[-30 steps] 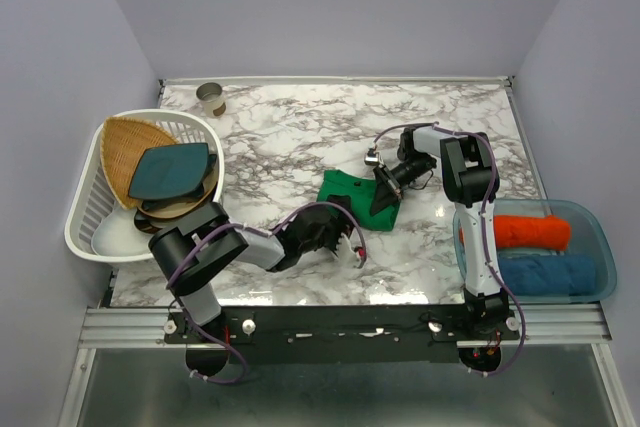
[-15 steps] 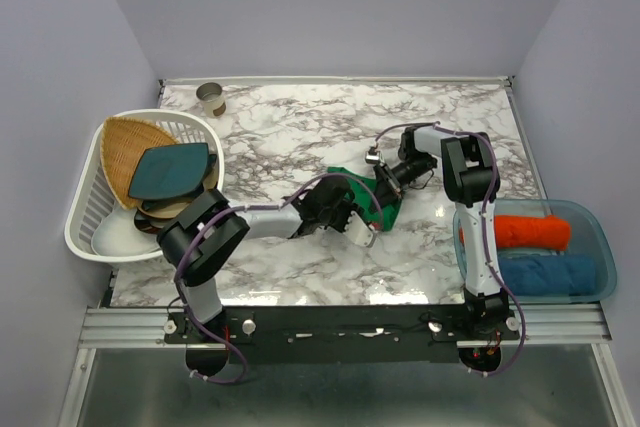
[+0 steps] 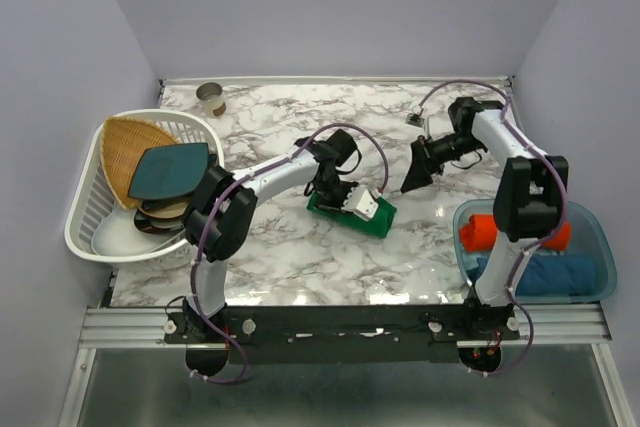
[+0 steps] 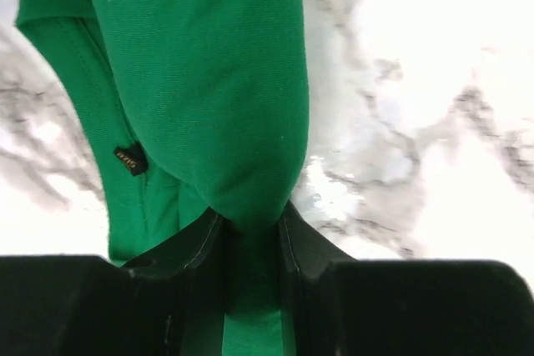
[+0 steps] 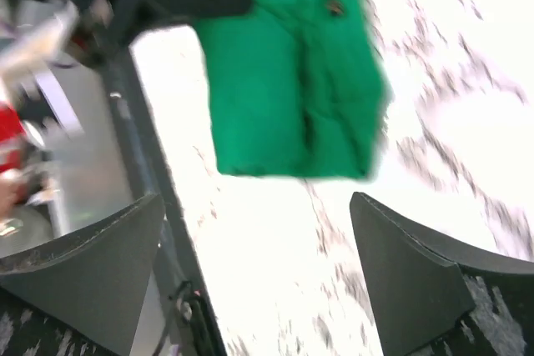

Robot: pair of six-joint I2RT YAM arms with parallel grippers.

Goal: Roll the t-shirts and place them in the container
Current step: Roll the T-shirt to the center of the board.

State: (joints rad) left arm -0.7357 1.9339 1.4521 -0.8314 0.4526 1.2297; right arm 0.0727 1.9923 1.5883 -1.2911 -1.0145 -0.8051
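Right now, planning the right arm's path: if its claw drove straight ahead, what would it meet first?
The right claw would likely meet the green t-shirt first, though depth is unclear.

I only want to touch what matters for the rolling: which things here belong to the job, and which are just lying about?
Job: green t-shirt, pinched by the left gripper; open right gripper; orange-red roll and blue roll in the clear bin.
Lying about: white basket with teal plate and woven tray; cup at the far edge.
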